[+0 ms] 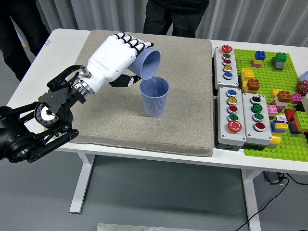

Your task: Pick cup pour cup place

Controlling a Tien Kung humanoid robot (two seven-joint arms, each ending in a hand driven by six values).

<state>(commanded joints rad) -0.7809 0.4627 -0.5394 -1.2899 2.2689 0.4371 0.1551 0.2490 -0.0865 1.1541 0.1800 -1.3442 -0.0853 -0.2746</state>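
My left hand (126, 54), white with black finger joints, is shut on a blue ribbed cup (148, 63). That cup is tipped over with its mouth facing right and down. A thin stream of liquid runs from its lip into a second blue cup (154, 97), which stands upright on the grey mat (110, 130) just below and to the right of my hand. My right arm does not show.
Three grey button boxes (227, 62) (242, 118) sit right of the mat. Further right lies a green baseplate (286, 86) with several coloured bricks. People in dark clothes (175, 17) stand at the table's far side.
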